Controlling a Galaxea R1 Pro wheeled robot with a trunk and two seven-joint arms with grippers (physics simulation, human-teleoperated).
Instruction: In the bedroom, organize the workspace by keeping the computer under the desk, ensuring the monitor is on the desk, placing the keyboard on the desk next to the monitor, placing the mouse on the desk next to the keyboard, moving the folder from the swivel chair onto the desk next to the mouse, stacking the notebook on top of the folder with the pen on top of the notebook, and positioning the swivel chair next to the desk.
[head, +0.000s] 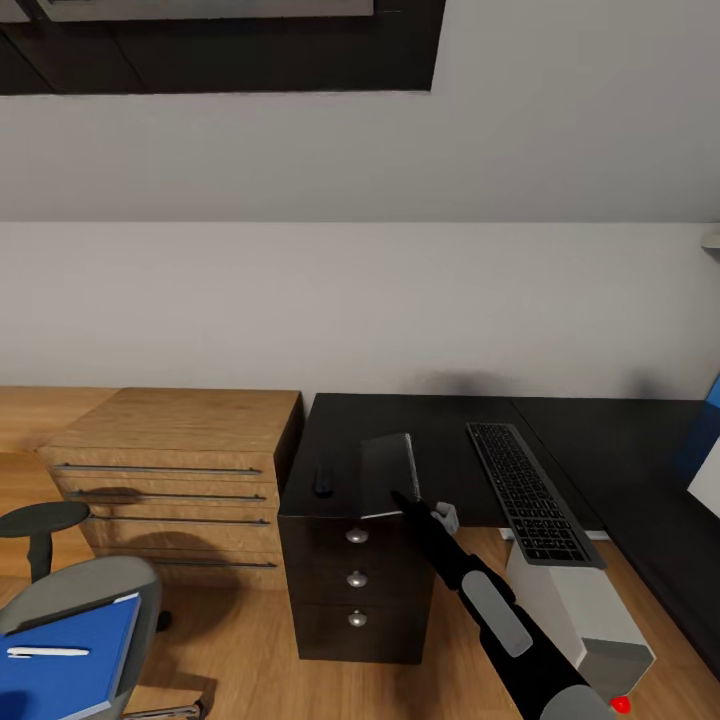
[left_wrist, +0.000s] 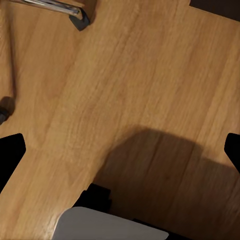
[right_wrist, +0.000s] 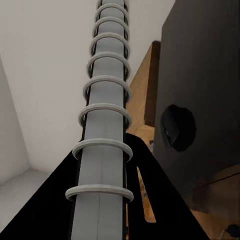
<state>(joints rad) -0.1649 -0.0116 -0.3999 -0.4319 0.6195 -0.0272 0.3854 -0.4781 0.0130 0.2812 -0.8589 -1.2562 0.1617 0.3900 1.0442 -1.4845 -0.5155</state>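
In the head view the right arm reaches from the lower right toward the middle of the frame, and the right gripper (head: 405, 500) is clamped on the small dark grey glossy notebook (head: 389, 474), which stands tilted above the near edge of the long matt black desk (head: 420, 425). The right wrist view shows the notebook's pale spiral-ringed spine (right_wrist: 102, 135) running up the middle of the frame between the two black fingers (right_wrist: 150, 200), which press on it from both sides. The small dark rounded mouse (head: 323, 481) lies on the desk just left of the notebook, and shows again in the right wrist view (right_wrist: 176, 127) at centre right. The slim silver-grey keyboard with dark keys (head: 528, 492) lies right of the notebook, its near end past the desk's edge, above the light grey boxy computer tower (head: 590, 615) on the floor. At lower left, the flat bright blue folder (head: 65, 660) rests on the grey upholstered swivel chair (head: 100, 585) with a white pen (head: 45, 652) on it. In the left wrist view the left gripper's black fingertips (left_wrist: 11, 152) sit wide apart at the frame's edges over the light wood floor (left_wrist: 125, 75).
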